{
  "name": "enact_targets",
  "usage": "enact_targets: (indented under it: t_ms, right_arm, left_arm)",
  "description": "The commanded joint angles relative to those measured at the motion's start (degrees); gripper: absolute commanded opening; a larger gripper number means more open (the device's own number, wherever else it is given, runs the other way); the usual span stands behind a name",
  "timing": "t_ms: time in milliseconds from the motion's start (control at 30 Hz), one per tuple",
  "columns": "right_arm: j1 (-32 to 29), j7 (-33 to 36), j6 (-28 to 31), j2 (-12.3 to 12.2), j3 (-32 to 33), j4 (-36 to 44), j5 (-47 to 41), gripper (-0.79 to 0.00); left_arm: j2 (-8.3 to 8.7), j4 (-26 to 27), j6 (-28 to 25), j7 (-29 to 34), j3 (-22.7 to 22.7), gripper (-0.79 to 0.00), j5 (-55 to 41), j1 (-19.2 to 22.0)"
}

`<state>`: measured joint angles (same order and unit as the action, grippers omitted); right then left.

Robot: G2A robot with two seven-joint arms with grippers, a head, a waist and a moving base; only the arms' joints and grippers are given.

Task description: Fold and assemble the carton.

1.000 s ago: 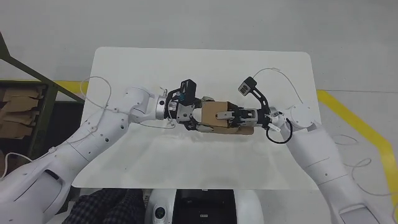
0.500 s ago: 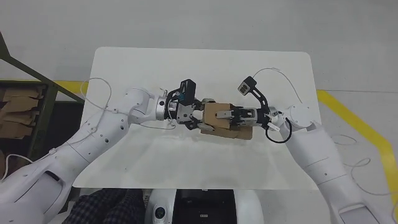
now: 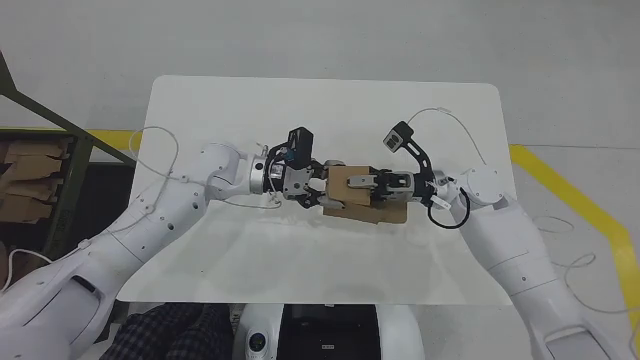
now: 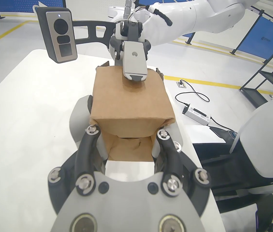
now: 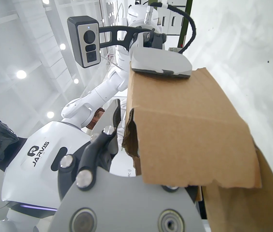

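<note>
A brown carton [image 3: 350,197] is held just above the middle of the white table [image 3: 200,110], between my two grippers. My left gripper [image 3: 316,188] grips one open end, and in the left wrist view its fingers [image 4: 91,121] press on both side walls of the carton [image 4: 129,100]. From the opposite end my right gripper [image 3: 368,183] is slightly open on the carton, with one finger [image 4: 134,66] flat on the top panel. In the right wrist view the carton [image 5: 187,126] hides one of my fingers, and a flap with a torn edge hangs down.
A rack with flat cardboard pieces [image 3: 35,175] stands off the table's left side. Yellow floor tape [image 3: 560,185] runs past the right side. A power adapter with its cable [image 4: 196,114] lies on the floor beyond the table edge.
The carton and both grippers have shifted only very slightly. My left gripper has closed further on the carton, and my right gripper has opened slightly.
</note>
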<state>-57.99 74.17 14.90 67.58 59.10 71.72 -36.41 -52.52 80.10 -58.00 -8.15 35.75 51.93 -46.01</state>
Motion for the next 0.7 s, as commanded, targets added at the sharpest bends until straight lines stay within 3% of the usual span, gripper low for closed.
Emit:
enact_targets:
  t_ms: [0,367,667]
  right_arm:
    - [0.0,0.1,0.0,0.0,0.2,-0.1,-0.1,-0.625]
    - [-0.6,0.2,-0.2,-0.7,2.9,-0.9,-0.1,-0.603]
    - [-2.5,-0.8,-0.7,-2.4,8.7,0.5,2.5,-0.594]
  left_arm:
    - [0.11,-0.1,0.0,-0.2,0.1,-0.422,0.0,-0.2]
    - [1.15,0.1,0.0,-2.5,2.3,-0.434,0.8,-2.0]
    - [2.11,0.2,0.0,-4.2,4.8,-0.453,2.2,-4.0]
